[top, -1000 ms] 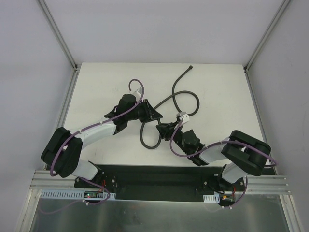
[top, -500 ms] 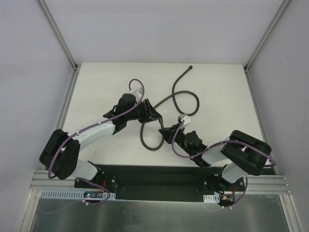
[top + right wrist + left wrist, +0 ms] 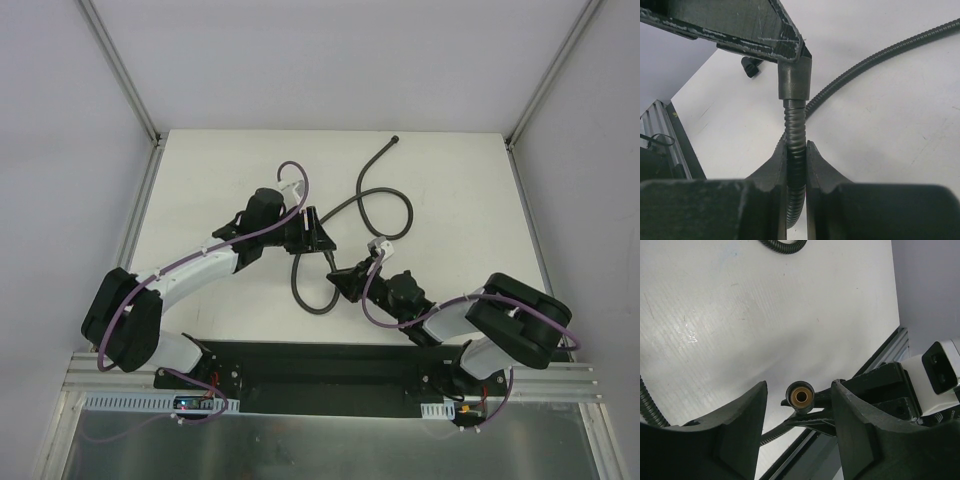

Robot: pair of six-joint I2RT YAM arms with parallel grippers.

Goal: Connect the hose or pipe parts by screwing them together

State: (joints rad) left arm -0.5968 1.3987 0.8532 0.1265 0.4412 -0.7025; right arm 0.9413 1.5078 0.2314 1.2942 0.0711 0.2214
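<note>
Right wrist | right pincer (image 3: 796, 156) clamps hose (image 3: 794, 122) | left pincer (image 3: 799, 390) parted

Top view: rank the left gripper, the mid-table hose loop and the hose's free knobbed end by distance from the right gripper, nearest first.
1. Left gripper: just beyond the right gripper, toward the left; its fingers stand open around the hose end that the right one clamps.
2. Hose loop: farther back, to the right.
3. Free knobbed end: near the table's far edge, farthest.
</note>
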